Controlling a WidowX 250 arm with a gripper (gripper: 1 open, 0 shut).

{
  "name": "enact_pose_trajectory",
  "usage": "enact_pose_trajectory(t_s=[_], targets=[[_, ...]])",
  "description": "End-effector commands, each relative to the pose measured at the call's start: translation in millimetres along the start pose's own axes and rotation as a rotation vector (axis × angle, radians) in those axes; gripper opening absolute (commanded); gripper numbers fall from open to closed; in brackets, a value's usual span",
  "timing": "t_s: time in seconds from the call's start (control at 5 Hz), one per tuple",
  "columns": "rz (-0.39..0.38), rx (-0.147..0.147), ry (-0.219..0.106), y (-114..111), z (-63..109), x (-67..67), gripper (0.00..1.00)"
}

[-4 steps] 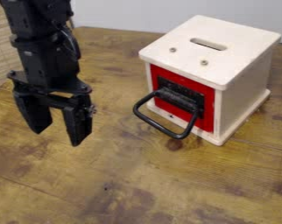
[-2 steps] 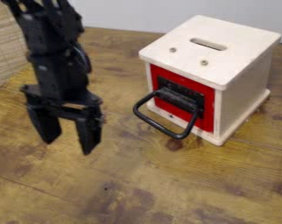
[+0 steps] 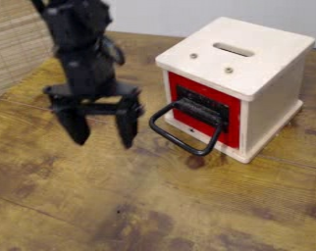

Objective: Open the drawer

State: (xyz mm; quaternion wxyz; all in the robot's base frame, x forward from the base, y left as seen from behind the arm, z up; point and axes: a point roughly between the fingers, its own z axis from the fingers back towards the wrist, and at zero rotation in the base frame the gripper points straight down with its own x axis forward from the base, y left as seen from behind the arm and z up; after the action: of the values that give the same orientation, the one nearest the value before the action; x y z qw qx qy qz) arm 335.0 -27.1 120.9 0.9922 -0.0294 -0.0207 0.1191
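The drawer (image 3: 196,101) shows as a red front panel set in a cream-white cube cabinet (image 3: 259,69) at the right. Its large black loop handle (image 3: 182,128) sticks out toward the lower left, low over the table. My black gripper (image 3: 100,134) hangs pointing down just left of the handle, its two fingers spread wide with nothing between them. The right fingertip (image 3: 128,140) stands a short gap from the handle loop, not touching it. The drawer front sits about flush with the cabinet.
The worn wooden tabletop (image 3: 147,211) stretches in front and to the left. A woven light-coloured panel (image 3: 14,39) stands at the far left edge. The cabinet has a slot (image 3: 235,47) in its top.
The gripper has moved to the right and slightly up in the picture, from the table's left side to beside the handle. Its fingers stayed spread. The drawer has not moved.
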Motion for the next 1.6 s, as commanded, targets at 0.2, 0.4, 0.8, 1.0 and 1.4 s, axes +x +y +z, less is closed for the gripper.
enact_pose_trajectory(t_s=[0.2,0.4,0.8,1.0,1.4], targets=[[0.303,-0.105,-0.129,-39.5,17.3,22.0,1.00],[0.410,-0.124,-0.151,-54.4,7.2,29.5,1.00],[0.710,-0.123,-0.194,-54.7,16.5,32.7,1.00],[0.685,-0.127,-0.188,-46.9,6.8,33.0,1.00],[0.664,-0.124,-0.188,-35.9,-11.6,32.1,1.00]])
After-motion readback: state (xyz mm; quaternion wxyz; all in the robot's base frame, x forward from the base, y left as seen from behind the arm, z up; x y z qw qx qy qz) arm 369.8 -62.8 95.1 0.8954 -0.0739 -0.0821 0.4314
